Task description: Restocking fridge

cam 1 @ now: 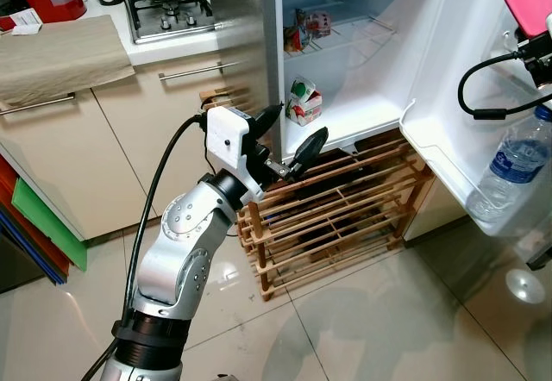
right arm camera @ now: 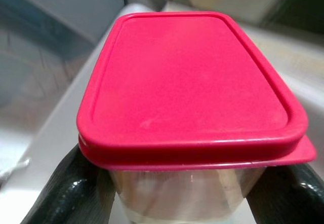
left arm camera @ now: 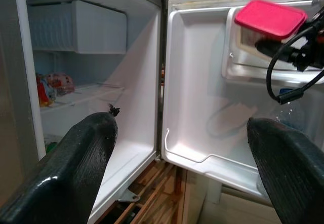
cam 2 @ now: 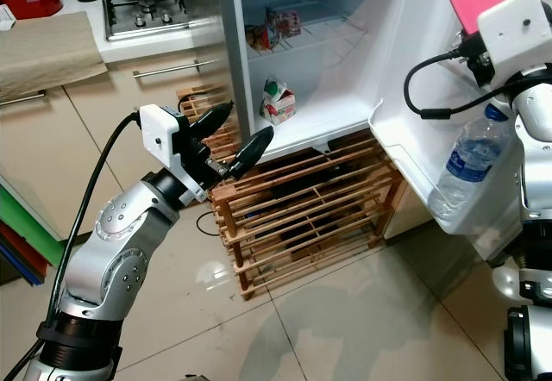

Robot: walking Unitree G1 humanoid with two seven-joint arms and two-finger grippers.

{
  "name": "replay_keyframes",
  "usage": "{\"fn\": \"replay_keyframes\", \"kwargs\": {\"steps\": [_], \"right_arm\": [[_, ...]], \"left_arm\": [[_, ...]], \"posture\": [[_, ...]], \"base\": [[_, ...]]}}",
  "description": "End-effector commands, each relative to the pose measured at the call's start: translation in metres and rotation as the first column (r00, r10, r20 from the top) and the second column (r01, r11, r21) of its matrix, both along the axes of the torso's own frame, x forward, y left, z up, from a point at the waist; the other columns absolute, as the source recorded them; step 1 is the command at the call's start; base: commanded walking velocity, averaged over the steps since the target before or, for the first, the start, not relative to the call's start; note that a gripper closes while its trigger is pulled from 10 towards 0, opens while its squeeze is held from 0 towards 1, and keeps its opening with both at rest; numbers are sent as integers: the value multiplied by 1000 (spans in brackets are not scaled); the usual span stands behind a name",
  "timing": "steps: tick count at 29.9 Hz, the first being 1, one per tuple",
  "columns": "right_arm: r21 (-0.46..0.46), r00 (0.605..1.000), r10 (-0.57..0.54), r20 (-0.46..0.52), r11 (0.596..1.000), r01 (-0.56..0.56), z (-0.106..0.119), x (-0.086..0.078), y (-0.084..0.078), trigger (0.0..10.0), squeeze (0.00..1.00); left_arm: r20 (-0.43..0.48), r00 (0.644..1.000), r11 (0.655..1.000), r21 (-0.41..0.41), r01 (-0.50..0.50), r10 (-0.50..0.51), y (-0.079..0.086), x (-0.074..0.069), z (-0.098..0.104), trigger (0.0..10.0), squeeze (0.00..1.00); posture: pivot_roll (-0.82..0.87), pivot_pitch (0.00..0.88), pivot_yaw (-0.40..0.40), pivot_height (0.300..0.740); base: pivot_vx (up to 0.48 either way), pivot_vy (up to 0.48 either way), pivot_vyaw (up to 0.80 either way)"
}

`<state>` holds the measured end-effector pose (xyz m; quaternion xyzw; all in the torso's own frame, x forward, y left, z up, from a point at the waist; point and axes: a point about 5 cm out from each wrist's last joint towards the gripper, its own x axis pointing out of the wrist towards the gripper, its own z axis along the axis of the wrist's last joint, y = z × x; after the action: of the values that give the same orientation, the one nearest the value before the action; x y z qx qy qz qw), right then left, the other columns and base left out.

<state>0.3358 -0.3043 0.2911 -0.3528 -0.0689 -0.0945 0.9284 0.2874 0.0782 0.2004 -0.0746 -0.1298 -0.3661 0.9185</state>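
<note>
1. Gripping a clear container with pink lid [right arm camera: 192, 92], right gripper [right arm camera: 187, 193] pinches its sides, up at the fridge door [cam 2: 405, 96] shelf.
2. Left gripper [cam 1: 293, 135] spread, empty, near the fridge's lower edge.
3. Water bottle [cam 2: 466, 170] in door bin.

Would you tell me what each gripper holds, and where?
The right gripper grips the pink-lidded container by its clear sides, under the lid; the left gripper holds nothing.

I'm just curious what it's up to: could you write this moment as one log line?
right gripper: shut on red-lidded container, at door shelf | left gripper: open, empty, before open fridge | water bottle: lower door shelf
</note>
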Motion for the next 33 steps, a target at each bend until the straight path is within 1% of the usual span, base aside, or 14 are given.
{"fn": "replay_keyframes", "kwargs": {"steps": [1, 2, 3, 5, 9, 10, 11, 12, 14, 21, 22, 24, 26, 33], "right_arm": [[74, 999, -45, -17, 996, 46, -3, -1, -9, 10000, 0], [107, 998, -56, -31, 992, 59, -6, -1, -11, 10000, 0], [107, 998, -56, -31, 992, 59, -6, -1, -11, 10000, 0], [150, 996, -71, -48, 986, 77, -10, -1, -16, 10000, 0], [125, 994, -96, -60, 987, 103, -7, -2, -24, 10000, 0], [55, 994, -98, -54, 993, 101, -1, -2, -25, 10000, 0], [55, 994, -98, -54, 993, 101, -1, -2, -25, 10000, 0], [-19, 994, -97, -51, 995, 96, 5, -3, -24, 10000, 0], [-82, 994, -95, -47, 992, 91, 10, -3, -24, 10000, 0], [-198, 992, -113, -50, 975, 101, 15, -1, -24, 10000, 0], [-198, 992, -113, -50, 975, 101, 15, -1, -24, 10000, 0], [-261, 991, -126, -46, 959, 110, 16, -1, -24, 10000, 0], [-286, 991, -128, -47, 952, 109, 15, 0, -24, 10000, 0], [-219, 991, -106, -78, 972, 87, 5, 2, -23, 10000, 0]], "left_arm": [[-3, 1000, 1000, 9, 19, -19, -1, 2, 2, 10000, 0], [-4, 1000, 1000, 10, 21, -21, -1, 2, 2, 10000, 0], [-4, 1000, 1000, 10, 21, -21, -1, 2, 2, 10000, 0], [-5, 1000, 1000, 12, 23, -23, -1, 2, 2, 10000, 0], [-8, 1000, 1000, 15, 27, -27, -1, 2, 2, 10000, 0], [-8, 1000, 999, 15, 30, -30, -1, 2, 2, 10000, 0], [-8, 1000, 999, 15, 30, -30, -1, 2, 2, 10000, 0], [-8, 999, 999, 14, 33, -33, -2, 2, 2, 10000, 0], [-10, 999, 999, 12, 36, -36, -2, 2, 2, 10000, 0], [-14, 999, 999, 13, 39, -39, -2, 2, 2, 10000, 0], [-14, 999, 999, 13, 39, -39, -2, 2, 2, 10000, 0], [-17, 999, 999, 15, 40, -40, -2, 2, 2, 10000, 0], [-17, 999, 999, 16, 42, -42, -2, 2, 2, 10000, 0], [-20, 999, 999, 20, 46, -45, -2, 1, 1, 10000, 0]], "posture": [[-152, 0, 65, 740], [-152, 0, 65, 740], [-152, 0, 65, 740], [-152, 0, 65, 740], [-154, 0, 67, 740], [-156, 0, 66, 740], [-156, 0, 66, 740], [-157, 0, 66, 740], [-156, 0, 66, 740], [-151, 0, 65, 740], [-151, 0, 65, 740], [-149, 0, 66, 740], [-149, 0, 67, 740], [-149, 0, 67, 740]], "base": [[0, 0, 0], [0, 0, 0], [0, 0, 0], [0, 0, 0], [0, 0, 0], [0, 0, 0], [0, 0, 0], [0, 0, 0], [0, 0, 0], [0, 0, 0], [0, 0, 0], [0, 0, 0], [0, 0, 0], [0, 0, 0]]}}
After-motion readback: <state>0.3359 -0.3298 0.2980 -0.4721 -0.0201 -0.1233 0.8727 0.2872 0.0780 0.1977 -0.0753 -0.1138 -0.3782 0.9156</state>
